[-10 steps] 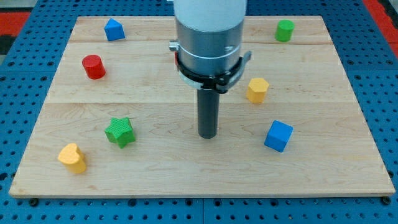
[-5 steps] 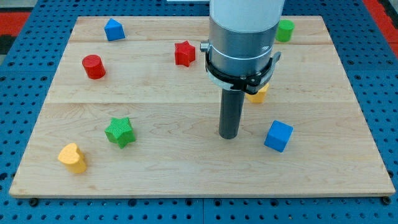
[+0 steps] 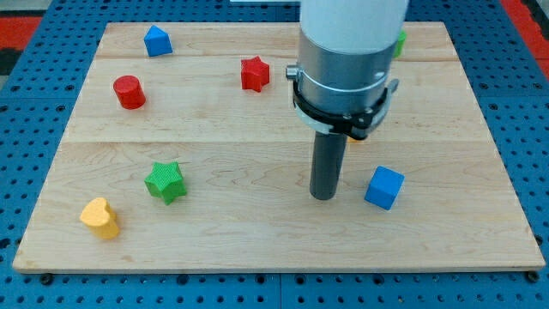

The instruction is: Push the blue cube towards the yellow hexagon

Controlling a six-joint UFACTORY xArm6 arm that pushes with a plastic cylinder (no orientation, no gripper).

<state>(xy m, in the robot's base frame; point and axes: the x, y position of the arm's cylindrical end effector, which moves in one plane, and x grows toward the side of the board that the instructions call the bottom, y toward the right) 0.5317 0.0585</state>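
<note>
Wooden worktop (image 3: 214, 163) is sitting on a blue pegboard; blocks are scattered across it.

Blue cube (image 3: 383, 187) is sitting at the view's lower right, flat on the wood. As a cube it has no real long axis; it is sitting rotated, one vertical edge facing the view's bottom-left, top face tilted diamond-wise to the board edges.

My tip (image 3: 323, 196) is resting just beside the cube on the view's left, a small gap showing, not touching as far as I can tell. No hand here, just a plain rod, so nothing is spreading or pinching.

Yellow hexagon: only a small sliver is showing in this view, the rest sitting behind the arm's grey collar, above and slightly left of the cube.

Progress, my read: push isn't started. Cube is looking undisturbed and well apart from the collar area. Tip is sitting on the wrong side for an upward push; I'd judge it needs to get below the cube first.

Others: green star (image 3: 165, 181), yellow heart-like block (image 3: 99, 217), red cylinder (image 3: 129, 91), red star (image 3: 254, 74), another blue block (image 3: 156, 40), green block (image 3: 400, 41) partly hidden.
</note>
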